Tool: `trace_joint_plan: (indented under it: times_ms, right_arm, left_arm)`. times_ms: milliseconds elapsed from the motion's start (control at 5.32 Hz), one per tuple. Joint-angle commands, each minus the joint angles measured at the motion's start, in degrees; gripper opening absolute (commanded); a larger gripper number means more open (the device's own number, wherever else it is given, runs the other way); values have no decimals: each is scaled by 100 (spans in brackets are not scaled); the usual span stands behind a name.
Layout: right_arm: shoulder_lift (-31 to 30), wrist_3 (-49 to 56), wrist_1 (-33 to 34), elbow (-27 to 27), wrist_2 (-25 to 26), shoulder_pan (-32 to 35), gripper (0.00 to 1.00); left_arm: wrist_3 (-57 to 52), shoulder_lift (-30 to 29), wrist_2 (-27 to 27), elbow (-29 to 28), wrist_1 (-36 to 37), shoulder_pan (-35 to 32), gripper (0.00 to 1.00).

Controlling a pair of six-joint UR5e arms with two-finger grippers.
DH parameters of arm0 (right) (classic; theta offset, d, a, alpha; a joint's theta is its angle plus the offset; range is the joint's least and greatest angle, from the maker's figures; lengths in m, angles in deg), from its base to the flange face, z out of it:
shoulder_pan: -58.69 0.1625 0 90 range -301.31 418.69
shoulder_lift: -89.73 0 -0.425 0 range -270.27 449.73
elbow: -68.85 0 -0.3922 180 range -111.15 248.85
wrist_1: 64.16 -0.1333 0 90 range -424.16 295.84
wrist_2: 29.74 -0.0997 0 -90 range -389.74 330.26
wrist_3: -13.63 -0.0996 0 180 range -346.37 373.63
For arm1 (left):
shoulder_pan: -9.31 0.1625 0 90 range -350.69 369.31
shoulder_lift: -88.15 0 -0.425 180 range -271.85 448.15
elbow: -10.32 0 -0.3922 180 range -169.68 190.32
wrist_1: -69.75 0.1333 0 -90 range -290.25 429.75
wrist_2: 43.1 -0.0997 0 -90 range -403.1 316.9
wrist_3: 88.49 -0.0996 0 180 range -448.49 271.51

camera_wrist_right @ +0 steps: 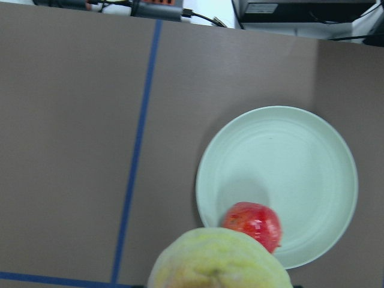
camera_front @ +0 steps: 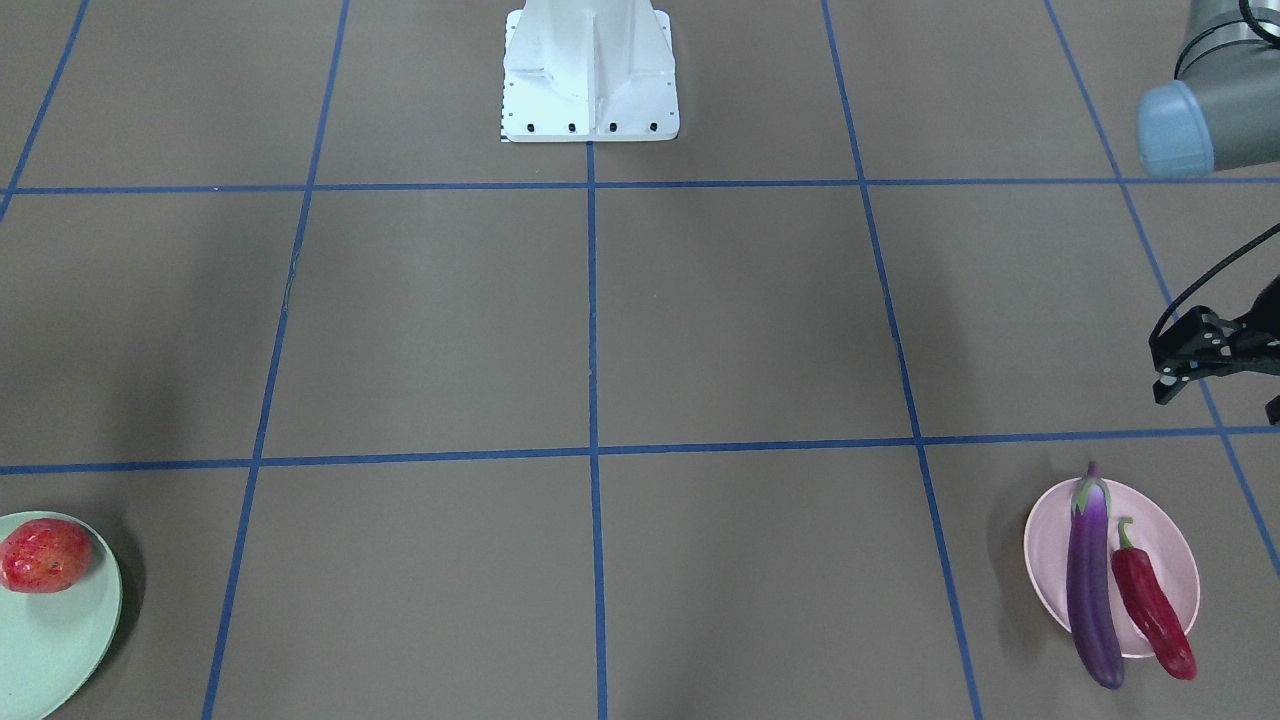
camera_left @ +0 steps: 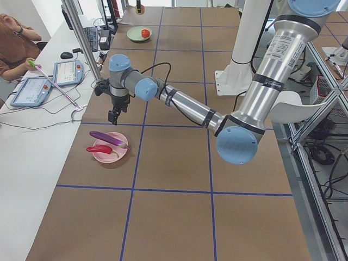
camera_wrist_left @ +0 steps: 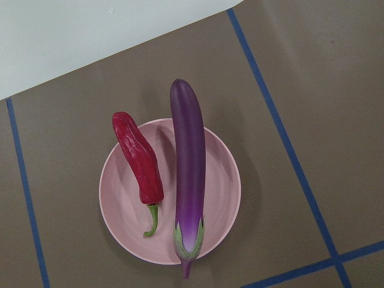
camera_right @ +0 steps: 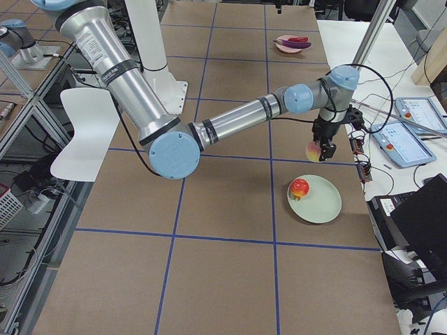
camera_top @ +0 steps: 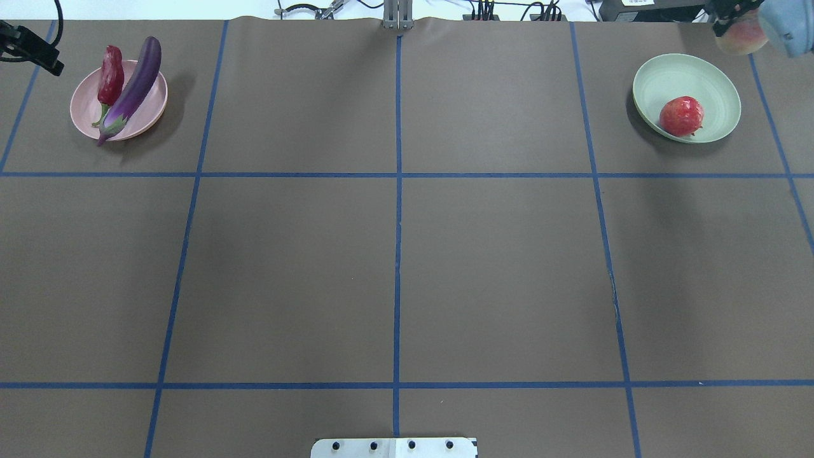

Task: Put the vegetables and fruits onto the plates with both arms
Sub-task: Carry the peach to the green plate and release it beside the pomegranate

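Observation:
The purple eggplant [camera_wrist_left: 189, 162] and the red chili [camera_wrist_left: 141, 162] lie side by side on the pink plate [camera_wrist_left: 222, 180]; both overhang its rim. They also show in the front view, eggplant [camera_front: 1090, 580], chili [camera_front: 1150, 600], plate [camera_front: 1050, 540]. My left gripper [camera_front: 1220, 400] hangs above and beside this plate, open and empty. The bumpy red fruit [camera_top: 680, 116] sits on the mint green plate [camera_top: 706, 83]. My right gripper [camera_right: 323, 150] is shut on the yellow-green peach [camera_wrist_right: 219, 261] and holds it in the air just off that plate's rim.
The white base block [camera_front: 590, 80] stands at the table's robot side. Blue tape lines divide the brown table. A white side bench with tablets [camera_left: 32, 89] and a seated person [camera_left: 13, 46] runs along the far edge.

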State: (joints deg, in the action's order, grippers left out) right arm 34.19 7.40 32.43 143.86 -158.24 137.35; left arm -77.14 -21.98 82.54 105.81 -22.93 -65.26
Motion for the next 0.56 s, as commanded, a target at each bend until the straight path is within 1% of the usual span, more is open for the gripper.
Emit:
trace_joint_plan:
  times_ms: [0,188,376]
  right_arm:
    - [17,448,-1805,-1750,9,71,0]
    - [52,430,-2567,-2379,35,-60,0]
    - [18,387,-2949,-2603,271,-357,0]
  left_arm:
    - [-701,324,232,40,21,-312,100]
    - [-696,334,233,40,21,-321,100]
    - [-696,342,206,40,21,-313,100]
